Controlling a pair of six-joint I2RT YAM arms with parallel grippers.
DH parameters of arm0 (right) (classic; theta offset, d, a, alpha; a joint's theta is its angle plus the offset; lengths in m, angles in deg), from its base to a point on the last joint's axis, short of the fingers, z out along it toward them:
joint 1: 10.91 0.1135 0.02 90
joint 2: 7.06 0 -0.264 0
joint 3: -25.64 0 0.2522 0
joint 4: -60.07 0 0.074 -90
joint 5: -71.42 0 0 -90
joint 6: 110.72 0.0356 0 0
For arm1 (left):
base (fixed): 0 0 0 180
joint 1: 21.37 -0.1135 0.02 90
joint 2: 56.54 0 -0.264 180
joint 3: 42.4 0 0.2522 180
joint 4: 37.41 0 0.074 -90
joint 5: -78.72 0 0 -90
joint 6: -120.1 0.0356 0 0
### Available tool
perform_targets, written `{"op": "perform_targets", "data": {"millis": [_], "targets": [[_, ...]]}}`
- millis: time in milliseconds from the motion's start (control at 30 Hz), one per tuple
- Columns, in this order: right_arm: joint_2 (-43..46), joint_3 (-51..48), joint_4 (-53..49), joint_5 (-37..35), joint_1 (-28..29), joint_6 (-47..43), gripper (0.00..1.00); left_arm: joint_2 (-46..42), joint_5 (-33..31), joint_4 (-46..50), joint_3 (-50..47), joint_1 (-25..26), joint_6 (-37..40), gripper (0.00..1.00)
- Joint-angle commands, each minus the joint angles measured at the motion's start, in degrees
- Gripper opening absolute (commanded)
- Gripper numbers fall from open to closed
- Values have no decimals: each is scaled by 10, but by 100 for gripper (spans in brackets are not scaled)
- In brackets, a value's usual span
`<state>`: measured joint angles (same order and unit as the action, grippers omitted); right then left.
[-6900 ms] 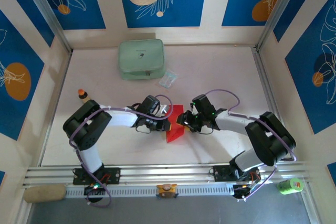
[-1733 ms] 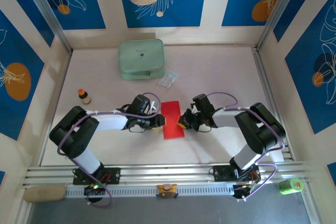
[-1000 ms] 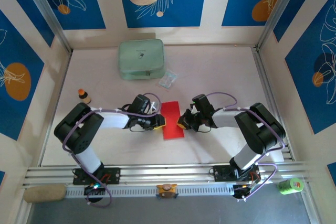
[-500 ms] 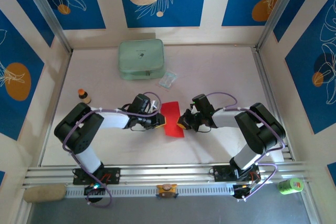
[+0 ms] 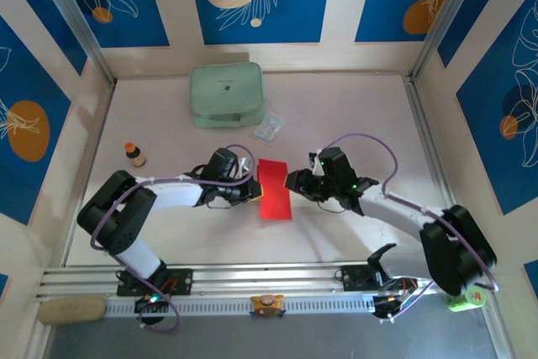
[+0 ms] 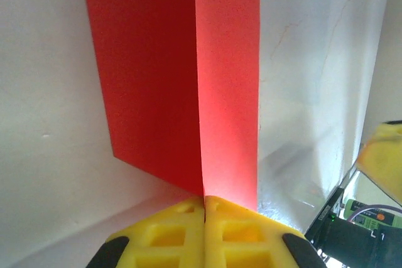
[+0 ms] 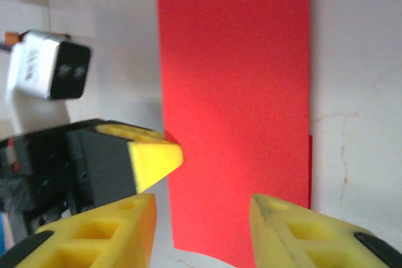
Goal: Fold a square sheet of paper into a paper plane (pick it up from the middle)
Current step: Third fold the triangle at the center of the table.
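Note:
The square sheet of paper (image 5: 274, 189) is bright red and lies mid-table, folded into a tall rectangle rather than a dart shape. My left gripper (image 5: 254, 192) is shut on its left edge. In the left wrist view the yellow fingertips (image 6: 188, 214) pinch the paper (image 6: 163, 73) where two flaps meet at a crease. My right gripper (image 5: 292, 181) hovers at the sheet's right edge, open. In the right wrist view the right gripper (image 7: 202, 205) holds nothing, with the paper (image 7: 239, 92) lying beyond its fingers. The left gripper's finger (image 7: 154, 155) shows there too.
A pale green pouch (image 5: 225, 94) lies at the back, with a small clear packet (image 5: 269, 127) beside it. A small bottle (image 5: 133, 154) stands at the left. A green can (image 5: 465, 296) sits outside the rail at the near right. Walls close in the table.
The right arm's elbow has swung out to the right and its gripper has shifted slightly back from the paper. The left gripper stays on the left edge.

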<state>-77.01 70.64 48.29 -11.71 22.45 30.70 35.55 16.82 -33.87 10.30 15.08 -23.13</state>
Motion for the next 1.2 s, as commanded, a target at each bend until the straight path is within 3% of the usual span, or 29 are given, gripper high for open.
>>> {"op": "perform_targets", "data": {"millis": [0,67,133,300,500,833,1167], "targets": [[35,-24,-14,-88,41,-115,50,-13,16,15,-6,-12,-21,5],[48,-41,18,-120,76,-174,61,-14,23,11,-6,-13,-31,5],[55,-54,42,-150,117,-239,64,-16,26,7,-8,-15,-42,5],[32,-53,61,-242,235,-422,61,-15,38,-10,-14,-21,-66,5],[-27,-53,137,-333,329,-538,58,-14,42,-15,-15,-25,-73,5],[-148,-22,212,-485,387,-596,58,-17,41,-10,-16,-25,-71,4],[-152,-25,211,-511,391,-586,45,-16,42,-5,-14,-26,-68,4]]}}
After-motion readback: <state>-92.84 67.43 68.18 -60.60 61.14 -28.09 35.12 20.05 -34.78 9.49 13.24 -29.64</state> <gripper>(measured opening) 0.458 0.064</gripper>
